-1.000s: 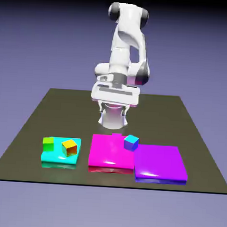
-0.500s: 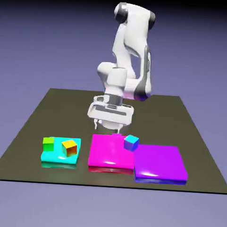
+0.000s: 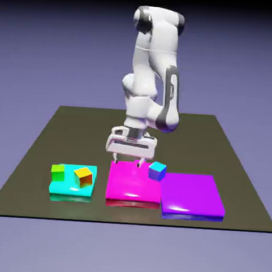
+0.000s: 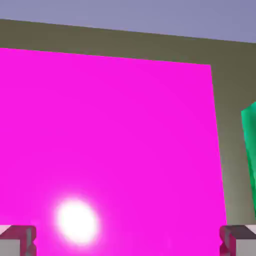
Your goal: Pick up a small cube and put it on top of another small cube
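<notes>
No writing or labels can be read anywhere. The gripper (image 3: 127,160) hangs with fingers spread wide and empty above the magenta slab (image 3: 131,184); a blue-and-cyan cube (image 3: 157,171) sits at its four o'clock.

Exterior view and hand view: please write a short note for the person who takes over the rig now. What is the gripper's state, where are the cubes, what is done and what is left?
Gripper: open, empty, pointing down, low over the far edge of the magenta slab.
Small cube: at that far edge, beside one fingertip, hard to tell from the slab. The hand view does not show it.
Other cubes: blue-and-cyan cube at the slab's far corner, on the exterior view's right; green cube and multicoloured cube on the cyan slab.
Done: nothing grasped yet.
Left: grasp the small cube, lift it, set it on another cube.
</notes>
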